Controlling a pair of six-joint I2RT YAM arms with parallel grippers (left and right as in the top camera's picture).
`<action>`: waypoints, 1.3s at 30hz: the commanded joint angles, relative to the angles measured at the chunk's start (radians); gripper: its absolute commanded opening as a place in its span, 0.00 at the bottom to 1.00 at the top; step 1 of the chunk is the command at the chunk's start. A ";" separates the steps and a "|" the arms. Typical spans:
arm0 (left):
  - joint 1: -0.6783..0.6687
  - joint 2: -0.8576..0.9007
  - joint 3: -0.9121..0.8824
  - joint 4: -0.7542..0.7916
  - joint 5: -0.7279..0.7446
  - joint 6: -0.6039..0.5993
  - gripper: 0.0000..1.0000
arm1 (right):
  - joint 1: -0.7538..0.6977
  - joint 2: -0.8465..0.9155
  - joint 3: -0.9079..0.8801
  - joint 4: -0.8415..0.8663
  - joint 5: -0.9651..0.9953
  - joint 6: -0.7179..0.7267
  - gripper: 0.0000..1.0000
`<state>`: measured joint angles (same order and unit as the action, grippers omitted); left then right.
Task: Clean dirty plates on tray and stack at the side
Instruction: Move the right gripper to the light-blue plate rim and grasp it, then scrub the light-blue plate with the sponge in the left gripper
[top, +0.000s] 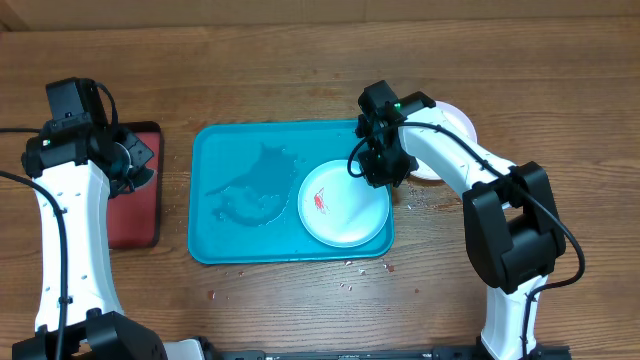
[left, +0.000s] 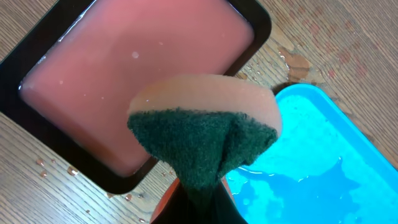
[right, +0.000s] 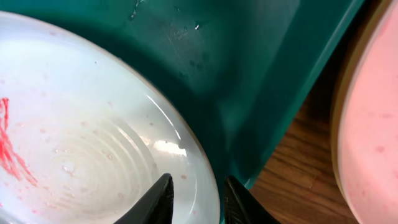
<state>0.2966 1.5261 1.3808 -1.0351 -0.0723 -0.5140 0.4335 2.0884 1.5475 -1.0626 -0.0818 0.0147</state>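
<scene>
A white plate (top: 340, 205) with a small red smear lies at the right end of the teal tray (top: 225, 240). My right gripper (top: 378, 170) is at the plate's far right rim. In the right wrist view one finger is inside the plate (right: 93, 143) and the other outside its rim, right gripper (right: 198, 186) open with a gap showing. My left gripper (top: 133, 160) hangs above the small dark-rimmed tray, shut on a sponge (left: 205, 137) with a green scouring face and tan back; left gripper (left: 199, 202) is mostly hidden by it.
The dark-rimmed tray (top: 135, 215) holding pink liquid (left: 137, 74) sits left of the teal tray. Water pools on the teal tray's floor (top: 250, 190). A round pale dish with pinkish inside (right: 373, 124) (top: 455, 125) stands on the wood just right of the tray. Drops dot the table (top: 350, 270).
</scene>
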 joint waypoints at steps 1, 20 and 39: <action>0.005 0.005 -0.004 0.003 0.015 0.021 0.04 | 0.004 -0.005 -0.042 0.029 -0.021 0.021 0.28; -0.115 0.005 -0.004 0.039 0.276 0.219 0.04 | 0.108 -0.004 -0.051 0.199 -0.135 0.515 0.45; -0.186 0.005 -0.004 0.050 0.272 0.231 0.04 | 0.163 -0.004 -0.051 0.192 -0.266 0.751 0.51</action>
<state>0.1146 1.5261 1.3808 -0.9909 0.1913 -0.3061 0.5957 2.0861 1.4963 -0.8532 -0.3672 0.6334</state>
